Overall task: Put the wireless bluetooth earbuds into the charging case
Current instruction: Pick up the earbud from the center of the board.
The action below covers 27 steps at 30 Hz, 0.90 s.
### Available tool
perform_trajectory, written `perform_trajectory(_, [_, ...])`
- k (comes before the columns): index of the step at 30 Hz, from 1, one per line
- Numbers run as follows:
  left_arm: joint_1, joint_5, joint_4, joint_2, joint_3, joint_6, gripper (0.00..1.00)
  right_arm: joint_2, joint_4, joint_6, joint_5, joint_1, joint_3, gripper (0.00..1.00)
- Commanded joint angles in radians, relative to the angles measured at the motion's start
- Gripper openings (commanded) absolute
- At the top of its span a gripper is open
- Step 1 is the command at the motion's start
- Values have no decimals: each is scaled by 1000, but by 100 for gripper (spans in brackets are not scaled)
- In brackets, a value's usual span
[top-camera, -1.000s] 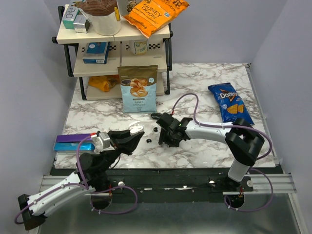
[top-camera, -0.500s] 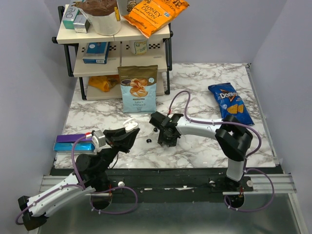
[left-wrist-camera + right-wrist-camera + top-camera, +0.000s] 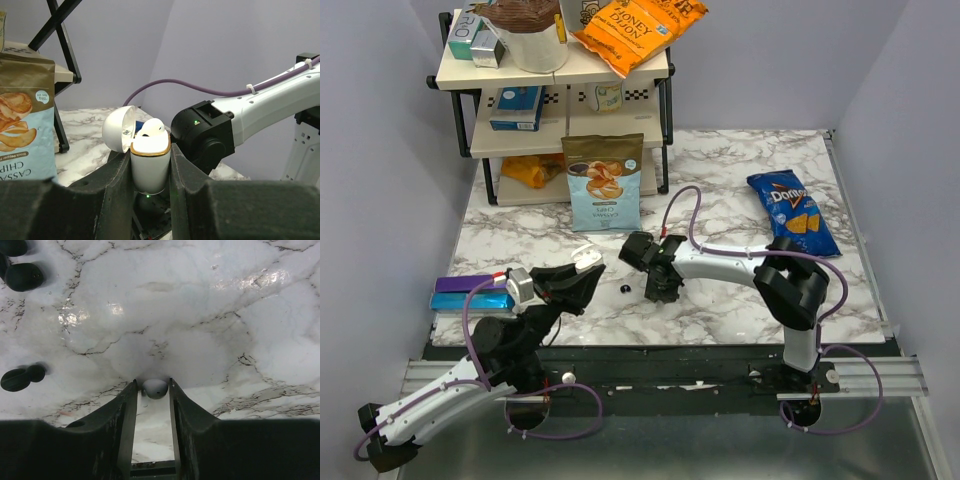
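The right gripper (image 3: 658, 292) has edged leftward over the past second and now tips down onto the marble table (image 3: 720, 160) in front of the cassava chip bag (image 3: 605, 183), a little to its right. The left gripper (image 3: 588, 272) has drawn slightly back and left, and sits in front of the bag's left corner. A small black piece (image 3: 623, 290) on the marble in front of the bag, between the two grippers, has not moved. The left gripper's fingers are clamped on the sides of the white charging case (image 3: 149, 167), held upright with its gold rim up and its lid (image 3: 119, 129) swung open to one side. One white earbud (image 3: 150, 128) sits in the case, its top standing above the rim. The right gripper's fingers are drawn narrow on either side of a second bud (image 3: 155, 388), small, pale and rounded, lying on the marble at their tips; whether the pads actually press it cannot be told. More black rounded pieces (image 3: 22, 276) lie on the marble apart from it in the right wrist view. Behind the chip bag stands a shelf rack (image 3: 520, 78) whose top shelf carries an orange Honey Dijon bag (image 3: 635, 30). A blue Doritos bag (image 3: 790, 212) lies well to the chip bag's right.
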Motion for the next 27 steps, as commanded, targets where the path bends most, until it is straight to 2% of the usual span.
perform_trajectory(1, [-4, -10, -16, -17, 19, -14, 0, 90, -76, 42, -21, 31, -50, 37])
perform_trajectory(4, [-4, -8, -17, -19, 19, -14, 0, 88, -77, 44, -23, 34, -47, 35])
perform_trajectory(10, [-4, -11, -20, -15, 19, -15, 0, 78, -79, 45, -6, 34, -52, 24])
perform_trajectory(14, [-4, -16, -26, -14, 21, -17, 0, 48, -80, 39, 26, 32, -59, 3])
perform_trajectory(15, [-4, -17, -25, -11, 20, -16, 0, 44, -80, 35, 40, 34, -58, 1])
perform_trajectory(23, [-4, -31, 0, 32, 23, -9, 0, -72, -126, -16, 173, 31, -36, 1])
perform_trajectory(27, [-4, -46, 49, 92, 32, 20, 0, -178, -178, -82, 348, 26, 11, 1])
